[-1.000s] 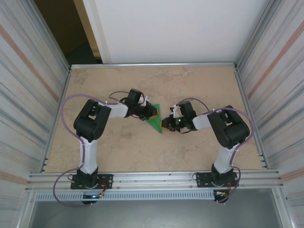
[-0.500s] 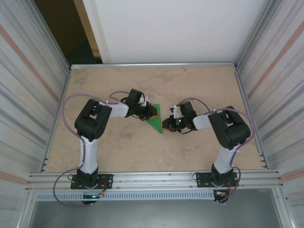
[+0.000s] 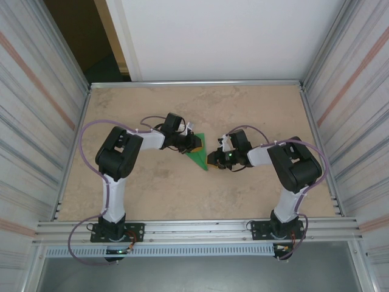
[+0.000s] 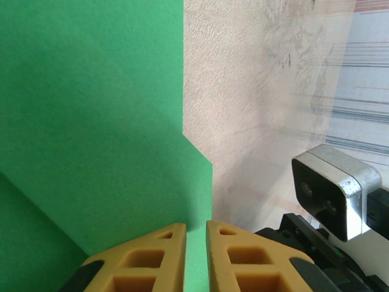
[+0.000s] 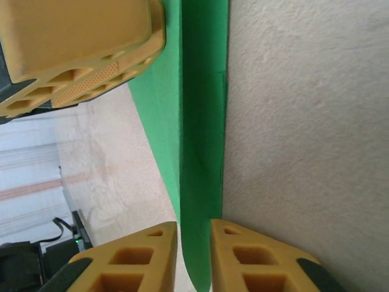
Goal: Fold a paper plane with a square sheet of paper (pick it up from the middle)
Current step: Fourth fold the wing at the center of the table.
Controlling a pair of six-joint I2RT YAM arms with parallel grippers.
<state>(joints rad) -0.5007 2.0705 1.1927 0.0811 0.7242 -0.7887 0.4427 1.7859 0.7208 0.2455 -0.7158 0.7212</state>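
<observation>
Green and thin, the paper plane (image 3: 198, 154) lies flat on the table (image 3: 152, 188) between both grippers. If one gripper drags sideways, the folds can slip open or tear. The left gripper (image 4: 196, 226) presses it, jaws almost closed; the right gripper (image 5: 194, 224) stands narrow astride the tip, a grip I cannot tell. The long axis runs far to near, point toward the near edge, slightly right.

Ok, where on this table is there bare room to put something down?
Crowded mid-table: left hand and right hand meet at the green paper. Bare table lies between them and the back wall, and between the paper and the near rail.
</observation>
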